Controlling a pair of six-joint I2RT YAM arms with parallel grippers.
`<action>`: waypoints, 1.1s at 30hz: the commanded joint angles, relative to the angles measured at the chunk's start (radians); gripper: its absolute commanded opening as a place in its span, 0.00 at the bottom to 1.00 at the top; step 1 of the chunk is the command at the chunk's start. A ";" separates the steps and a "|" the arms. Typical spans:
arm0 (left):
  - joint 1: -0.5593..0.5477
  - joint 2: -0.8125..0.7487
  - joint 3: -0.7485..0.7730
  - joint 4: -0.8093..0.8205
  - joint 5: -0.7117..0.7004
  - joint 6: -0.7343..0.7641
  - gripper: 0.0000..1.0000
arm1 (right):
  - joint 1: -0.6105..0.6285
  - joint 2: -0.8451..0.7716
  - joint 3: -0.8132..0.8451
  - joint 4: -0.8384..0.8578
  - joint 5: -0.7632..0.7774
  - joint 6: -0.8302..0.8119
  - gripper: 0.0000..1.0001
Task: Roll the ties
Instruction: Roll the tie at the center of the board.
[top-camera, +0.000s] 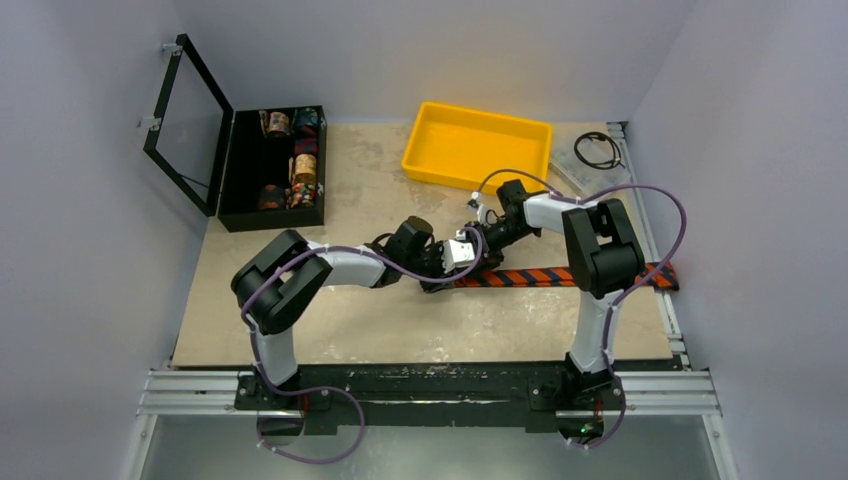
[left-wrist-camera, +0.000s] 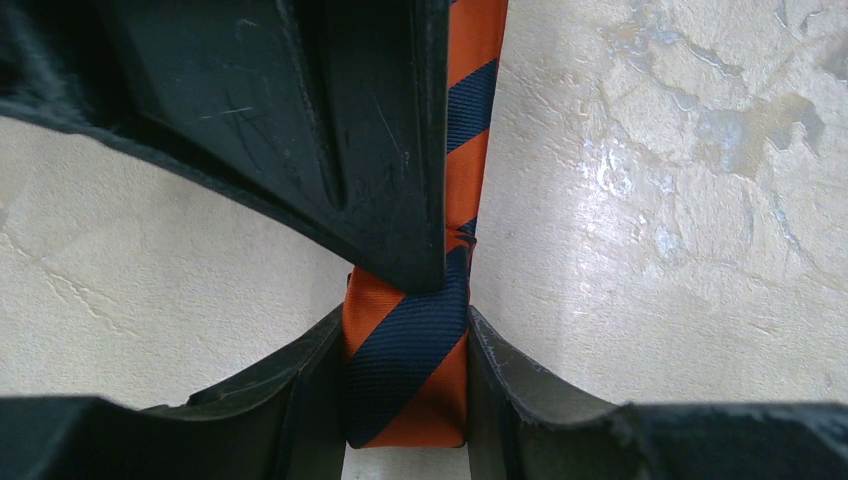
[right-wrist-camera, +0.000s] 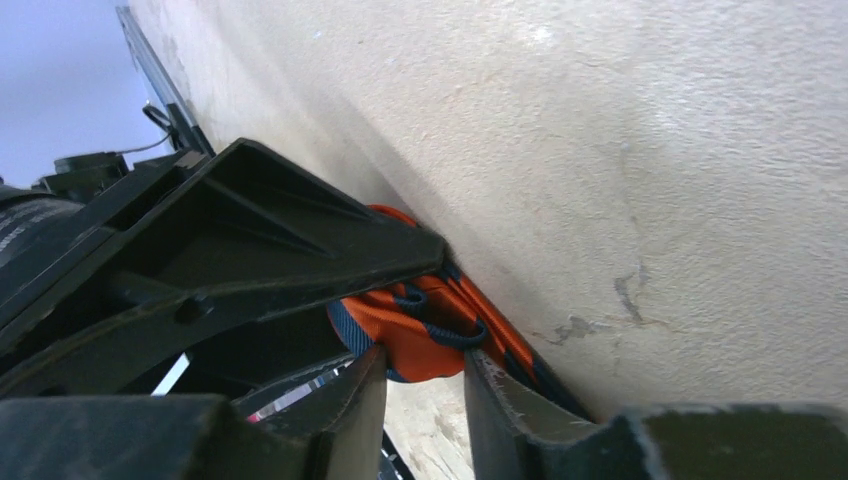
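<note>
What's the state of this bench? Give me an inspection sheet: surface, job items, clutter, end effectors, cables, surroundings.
Surface: beige table, mottled and stained.
Job's things: one orange-and-navy striped tie, lying flat toward the right edge, its left end rolled up.
Clutter: yellow tray at the back; black case, lid open, with patterned fabric rolls inside, back left; coiled black cord, back right.
End effectors: left end effector closed on the tie's rolled end; right end effector appears closed on the same roll.
Cables: purple cables run along both arms; one loops below the left base.
Surroundings: plain pale walls on three sides; metal rail along the near edge.
</note>
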 joint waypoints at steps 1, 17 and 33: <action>0.007 0.015 -0.044 -0.087 -0.041 0.062 0.40 | 0.003 0.011 0.024 0.002 0.024 -0.014 0.27; 0.007 -0.012 -0.019 -0.165 0.030 0.164 0.43 | 0.014 0.027 0.009 0.006 0.205 -0.125 0.04; -0.001 0.029 -0.006 -0.196 -0.053 0.162 0.26 | -0.034 -0.104 -0.007 -0.048 -0.035 -0.084 0.54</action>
